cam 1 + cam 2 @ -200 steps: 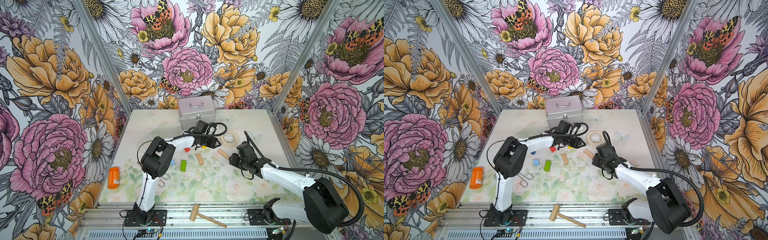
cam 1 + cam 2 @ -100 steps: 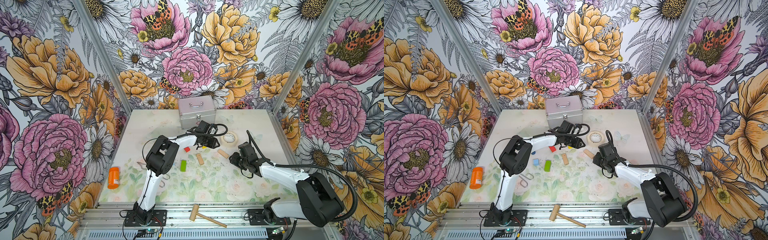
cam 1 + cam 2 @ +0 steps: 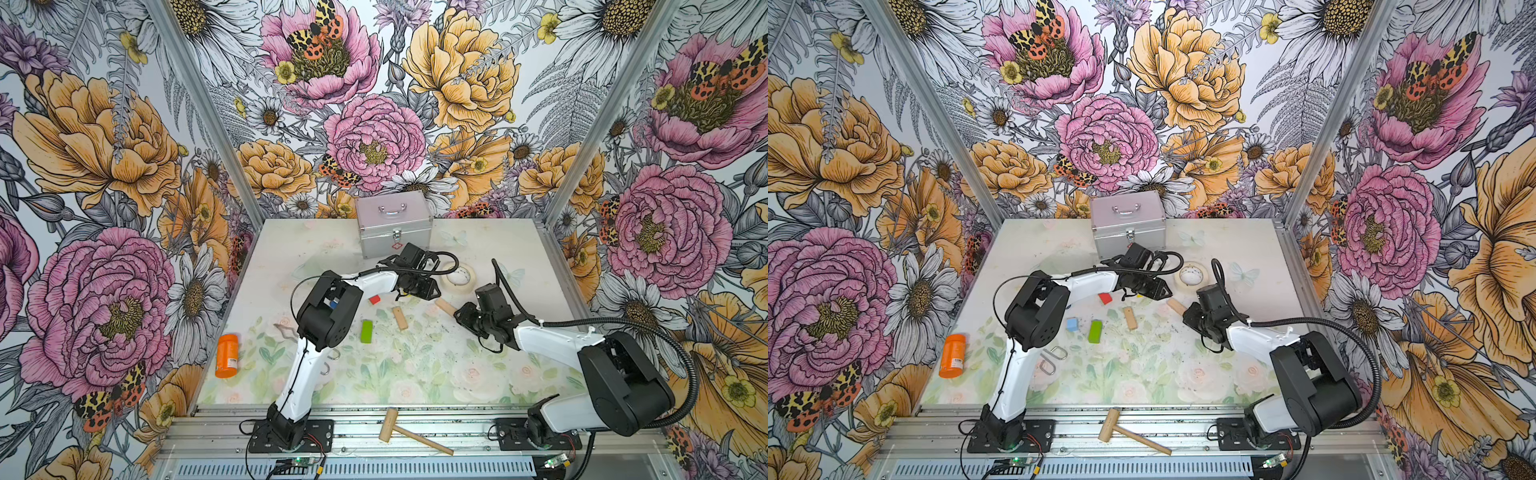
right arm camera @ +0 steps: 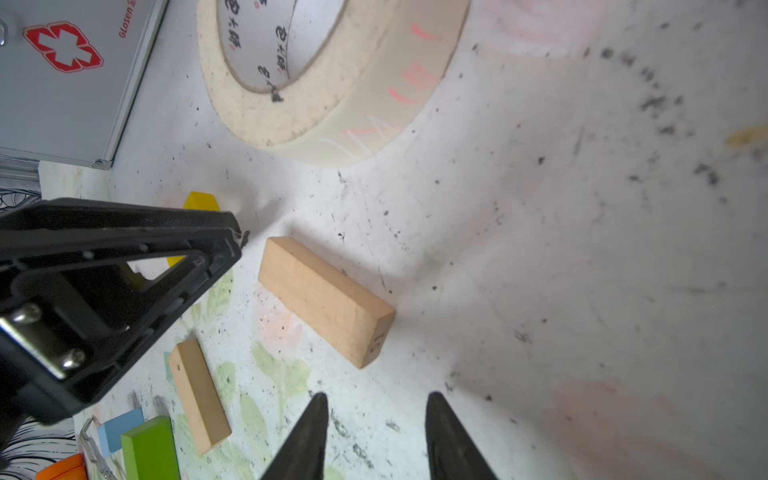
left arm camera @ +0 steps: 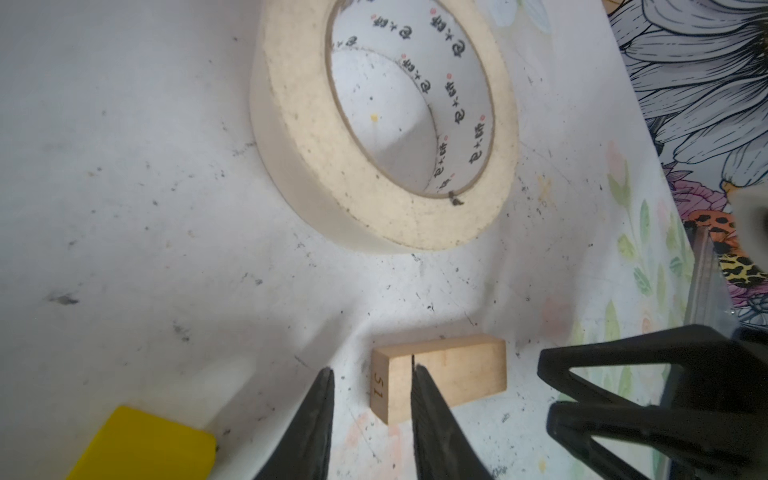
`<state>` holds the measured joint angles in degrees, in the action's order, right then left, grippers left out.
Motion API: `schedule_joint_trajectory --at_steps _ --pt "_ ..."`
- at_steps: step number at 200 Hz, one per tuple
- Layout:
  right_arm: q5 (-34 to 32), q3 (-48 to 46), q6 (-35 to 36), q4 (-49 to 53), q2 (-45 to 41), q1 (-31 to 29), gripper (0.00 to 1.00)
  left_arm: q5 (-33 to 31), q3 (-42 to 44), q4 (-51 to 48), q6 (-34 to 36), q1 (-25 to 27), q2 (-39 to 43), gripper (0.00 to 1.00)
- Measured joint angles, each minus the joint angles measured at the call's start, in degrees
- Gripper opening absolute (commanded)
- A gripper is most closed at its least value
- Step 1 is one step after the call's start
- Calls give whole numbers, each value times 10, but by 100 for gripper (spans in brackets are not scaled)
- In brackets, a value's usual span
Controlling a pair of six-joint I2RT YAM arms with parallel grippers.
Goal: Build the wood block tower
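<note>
Claws flank one tan bar [image 4: 326, 301]
Just ahead of right claw [image 4: 377, 397], long axis slanting across its gap; left claw [image 5: 372, 370] beside one end; both parted, empty.
</note>
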<state>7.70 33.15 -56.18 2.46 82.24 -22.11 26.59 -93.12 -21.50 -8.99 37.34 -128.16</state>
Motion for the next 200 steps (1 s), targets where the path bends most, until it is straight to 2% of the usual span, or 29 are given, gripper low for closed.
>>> schedule_joint_trajectory --at_steps 116,200 --pt "12 3 -11 -21 36 15 35 0 -17 -10 0 3 -23 30" --pt "23 21 -15 -37 64 16 30 0 -21 -12 0 11 -25 20"
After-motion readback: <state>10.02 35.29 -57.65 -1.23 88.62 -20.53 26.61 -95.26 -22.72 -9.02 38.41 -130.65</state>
